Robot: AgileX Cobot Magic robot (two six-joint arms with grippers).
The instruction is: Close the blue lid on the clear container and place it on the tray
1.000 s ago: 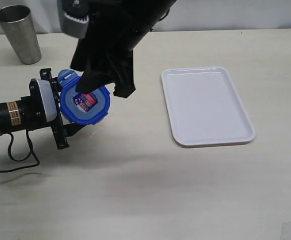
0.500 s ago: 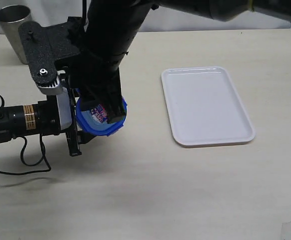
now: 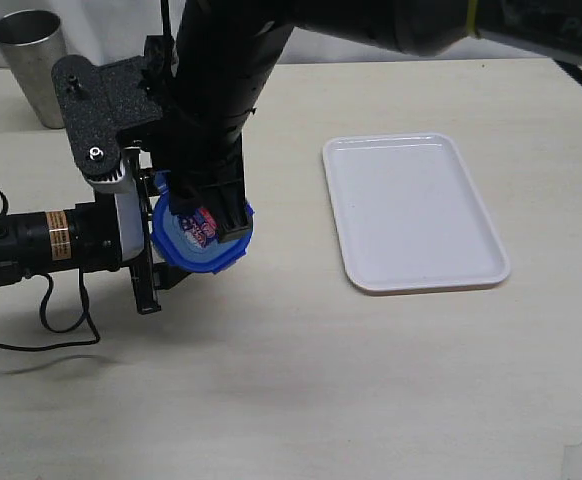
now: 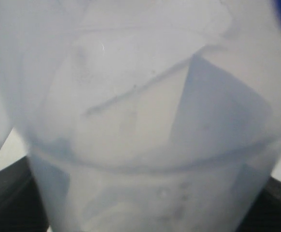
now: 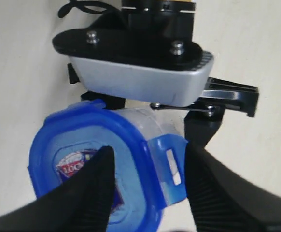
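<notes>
Since a second ago, we see the left gripper (image 3: 149,248) carried rightward over the worktop (image 3: 321,380) and the right gripper (image 5: 149,159) brought down onto the blue lid (image 3: 193,252). Left jaws pinch the clear container (image 4: 140,145), which is held roughly upright well left of the tray (image 3: 411,210). Right jaws stand spread, astride the lid's rim and one flap. Farthest back stands a metal cup (image 3: 39,70).

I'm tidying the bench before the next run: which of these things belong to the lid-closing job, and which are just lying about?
In the job: the blue lid, the clear container, the tray.
Lying about: the metal cup.
</notes>
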